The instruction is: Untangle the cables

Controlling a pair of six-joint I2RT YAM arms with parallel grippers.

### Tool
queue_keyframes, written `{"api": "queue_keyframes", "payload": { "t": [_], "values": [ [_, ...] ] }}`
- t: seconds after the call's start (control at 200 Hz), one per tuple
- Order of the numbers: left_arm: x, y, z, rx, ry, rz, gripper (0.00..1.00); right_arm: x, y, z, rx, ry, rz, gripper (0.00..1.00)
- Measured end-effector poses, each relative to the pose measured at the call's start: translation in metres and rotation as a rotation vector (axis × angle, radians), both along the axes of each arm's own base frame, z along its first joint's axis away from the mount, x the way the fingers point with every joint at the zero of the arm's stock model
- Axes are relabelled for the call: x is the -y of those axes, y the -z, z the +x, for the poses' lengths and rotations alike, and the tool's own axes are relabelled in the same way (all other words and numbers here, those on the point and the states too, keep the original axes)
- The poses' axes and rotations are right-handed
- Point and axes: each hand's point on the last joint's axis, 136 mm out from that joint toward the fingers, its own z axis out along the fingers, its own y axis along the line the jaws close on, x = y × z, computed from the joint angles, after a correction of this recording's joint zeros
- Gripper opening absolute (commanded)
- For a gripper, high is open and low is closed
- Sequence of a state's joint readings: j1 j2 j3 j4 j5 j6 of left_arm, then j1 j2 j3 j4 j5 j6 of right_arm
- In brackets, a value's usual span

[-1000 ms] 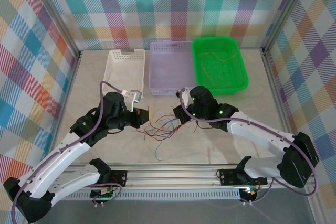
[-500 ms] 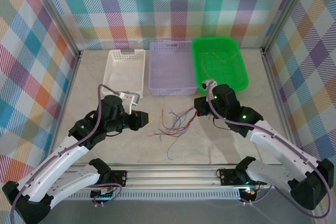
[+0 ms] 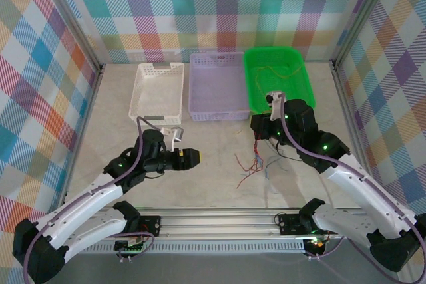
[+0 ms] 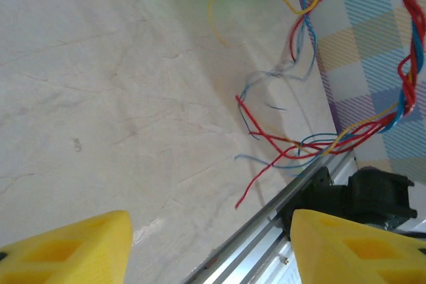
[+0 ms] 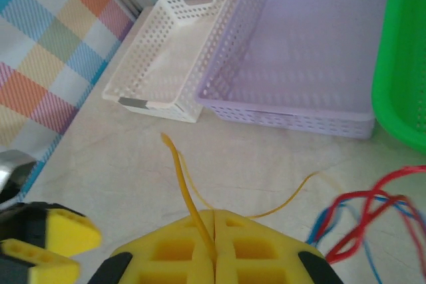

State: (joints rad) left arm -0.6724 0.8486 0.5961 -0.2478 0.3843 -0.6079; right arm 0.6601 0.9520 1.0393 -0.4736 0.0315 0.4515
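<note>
Cables [image 3: 255, 159]: thin, limp, light, likely snag-prone; best taken by one free end; right pincer [image 5: 214, 223], at their 12 o'clock, clenched on yellow strand [image 5: 188, 187], left pincer [image 4: 210, 247] released

Three perforated plastic baskets stand in a row across the far part of the pale, marbled desk [image 3: 113, 124]. The white basket [image 3: 158, 90] sits toward 11 o'clock, set at a slight slant, with grey patches on its end walls. The lilac basket [image 3: 217, 88] sits at 12 o'clock, just beside the white one. The bright green basket [image 3: 269, 50] sits toward 1 o'clock, right against the lilac one. A ribbed aluminium rail [image 3: 219, 227] runs along the desk's edge at 6 o'clock. Plaid cloth walls [image 3: 200, 4] in pink, teal, orange, yellow and blue close the desk at 9, 12 and 3 o'clock. Grey metal posts [image 3: 73, 24] rise slantwise at the far corners.
</note>
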Motion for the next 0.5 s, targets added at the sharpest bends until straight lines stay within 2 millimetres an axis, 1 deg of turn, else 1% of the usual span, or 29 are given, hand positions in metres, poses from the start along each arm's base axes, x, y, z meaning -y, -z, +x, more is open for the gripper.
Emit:
{"api": "queue_keyframes", "payload": {
  "t": [0.075,0.225,0.28,0.385,0.5],
  "values": [
    [0.012,0.001,-0.006,-0.003,0.035,-0.03,0.72,-0.003,-0.003,-0.003,-0.008,-0.018,0.019,0.0],
    [0.039,-0.011,-0.016,0.028,0.115,-0.1,0.74,-0.014,-0.011,-0.007,-0.028,-0.069,0.067,0.0],
    [0.047,-0.012,-0.017,0.035,0.134,-0.113,0.74,-0.019,-0.014,-0.009,-0.033,-0.089,0.085,0.0],
    [0.056,-0.01,-0.02,0.037,0.158,-0.117,0.74,-0.023,-0.017,-0.012,-0.043,-0.113,0.107,0.0],
    [0.063,-0.004,-0.023,0.028,0.177,-0.113,0.74,-0.026,-0.024,-0.015,-0.043,-0.131,0.13,0.0]
  ]
}}
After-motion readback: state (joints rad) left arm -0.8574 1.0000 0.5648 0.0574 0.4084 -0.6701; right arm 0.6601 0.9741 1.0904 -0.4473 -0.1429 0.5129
